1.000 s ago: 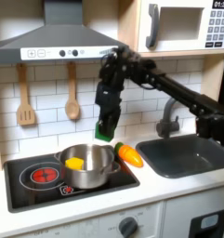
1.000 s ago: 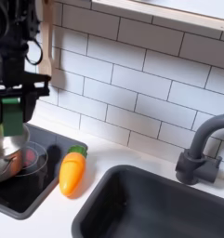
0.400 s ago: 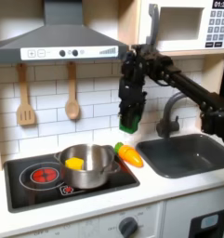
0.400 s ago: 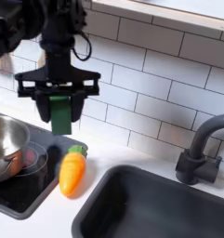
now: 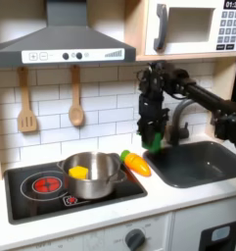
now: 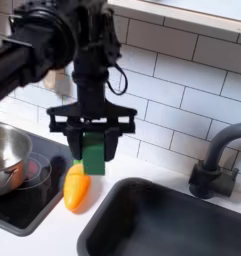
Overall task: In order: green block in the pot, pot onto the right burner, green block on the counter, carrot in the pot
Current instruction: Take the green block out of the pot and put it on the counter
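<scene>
Clamping the green block, fingers hang above carrot beside sink.

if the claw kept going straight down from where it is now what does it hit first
Probably the counter beside the carrot. The claw points down holding the green block, so the block would touch first. Depth is unclear; it might clip the carrot's tip.

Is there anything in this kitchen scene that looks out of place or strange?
Mostly no. One oddity: a yellow chunk lies inside the pot on the cooktop. The carrot lies on its side at the cooktop's edge beside the pot. The claw holds the green block in the air above the carrot. Nothing is spilled or broken.
</scene>
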Action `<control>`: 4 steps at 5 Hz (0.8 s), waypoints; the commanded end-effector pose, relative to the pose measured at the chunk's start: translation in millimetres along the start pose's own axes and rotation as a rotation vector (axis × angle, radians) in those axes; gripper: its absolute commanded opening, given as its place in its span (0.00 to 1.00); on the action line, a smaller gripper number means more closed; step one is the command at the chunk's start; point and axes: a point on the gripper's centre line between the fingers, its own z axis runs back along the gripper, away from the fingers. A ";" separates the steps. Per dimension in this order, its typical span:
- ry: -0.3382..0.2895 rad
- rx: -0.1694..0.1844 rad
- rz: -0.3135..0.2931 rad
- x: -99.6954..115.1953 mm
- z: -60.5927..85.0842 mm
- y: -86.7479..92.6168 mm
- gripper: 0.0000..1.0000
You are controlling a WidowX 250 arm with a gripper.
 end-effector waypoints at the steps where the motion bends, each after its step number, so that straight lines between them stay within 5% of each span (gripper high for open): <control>1: 0.014 -0.007 -0.068 -24.2 -3.7 7.7 0.00; 4: 0.007 0.017 -0.143 -30.3 -24.8 17.2 0.00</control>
